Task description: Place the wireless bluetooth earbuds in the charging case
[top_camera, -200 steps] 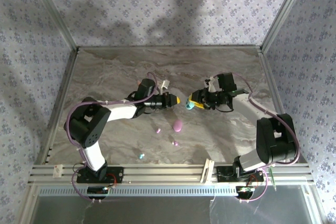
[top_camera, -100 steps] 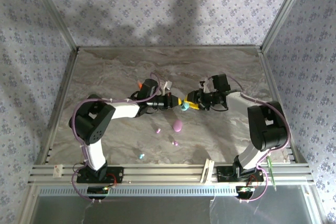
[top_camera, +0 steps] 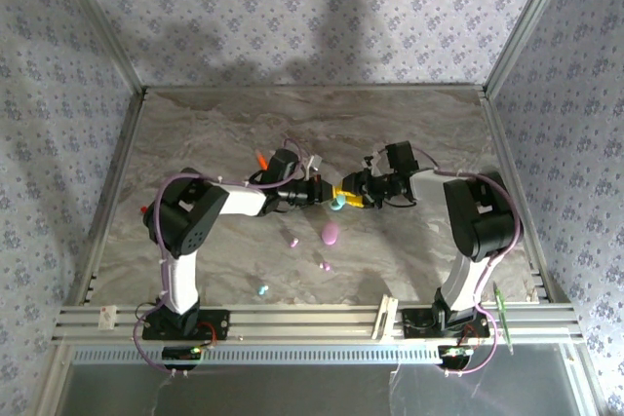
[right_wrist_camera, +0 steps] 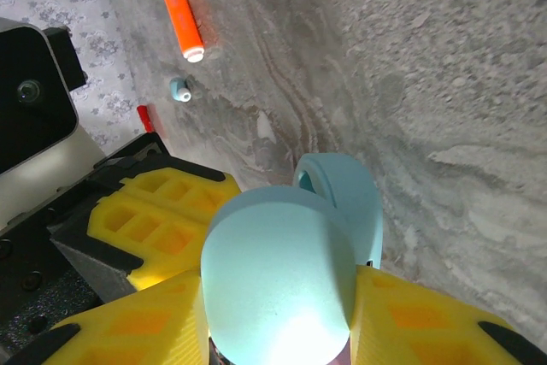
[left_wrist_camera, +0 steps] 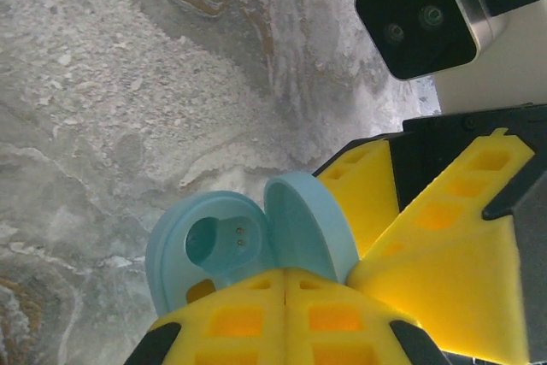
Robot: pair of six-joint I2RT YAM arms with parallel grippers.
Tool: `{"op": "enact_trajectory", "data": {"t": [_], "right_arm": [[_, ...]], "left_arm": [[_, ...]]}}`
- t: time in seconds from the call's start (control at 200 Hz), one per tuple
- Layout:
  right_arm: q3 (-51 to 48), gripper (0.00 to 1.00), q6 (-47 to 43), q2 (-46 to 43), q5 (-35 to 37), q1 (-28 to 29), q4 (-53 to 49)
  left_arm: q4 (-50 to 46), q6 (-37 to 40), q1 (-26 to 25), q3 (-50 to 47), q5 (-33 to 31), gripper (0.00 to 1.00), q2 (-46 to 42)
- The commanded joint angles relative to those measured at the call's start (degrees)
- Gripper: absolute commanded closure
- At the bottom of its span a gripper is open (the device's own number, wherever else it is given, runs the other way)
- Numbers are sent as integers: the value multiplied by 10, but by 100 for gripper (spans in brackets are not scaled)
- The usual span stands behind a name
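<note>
The cyan charging case (right_wrist_camera: 278, 271) is open, its lid (left_wrist_camera: 308, 224) raised and one bare socket (left_wrist_camera: 212, 244) showing. My right gripper (right_wrist_camera: 278, 322) is shut on it, above the table. My left gripper (left_wrist_camera: 286, 297) is shut, pads together, with its tips right at the case's open base; I see nothing between them. In the top view the two grippers (top_camera: 330, 192) (top_camera: 359, 198) meet at the case (top_camera: 338, 202). Loose earbuds lie on the table: two pink (top_camera: 292, 241) (top_camera: 326, 265), one cyan (top_camera: 261, 289), another cyan (right_wrist_camera: 179, 89).
A closed pink case (top_camera: 331, 232) lies just in front of the grippers. An orange pen-like stick (right_wrist_camera: 177, 2) lies behind the left arm, near the small cyan bud. The table (top_camera: 429, 124) has metal posts at its corners and a rail along the near edge.
My right gripper has carried the cyan case left, up to the left gripper's tips. The left jaws have closed the last bit. Both arms have drawn in toward the middle.
</note>
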Motion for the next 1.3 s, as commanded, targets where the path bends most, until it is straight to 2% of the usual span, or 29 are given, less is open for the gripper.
{"op": "enact_trajectory", "data": {"t": [0.0,0.135,0.5,0.805,0.86,1.064,1.159,1.294], "right_arm": [[15,57,7,17,-17,2,18],[14,47,3,19,-14,-1,18],[-13,33,-24,-3,3,-17,-9],[-26,28,-51,-54,39,-32,-70],[-26,27,-77,-68,50,-32,-86],[-16,21,-123,-121,115,-21,-162],[-13,18,-142,-138,147,-13,-190],[-3,13,-168,-150,192,7,-223]], "left_arm": [[9,-6,0,27,16,95,12],[2,-6,-4,41,20,95,22],[-4,-7,-24,55,10,92,40],[-14,-7,-32,68,9,90,43],[-21,-3,-31,66,4,89,34],[-58,21,-11,33,-25,76,-39],[-93,45,6,17,-36,66,-77],[-162,98,38,9,-37,46,-125]]}}
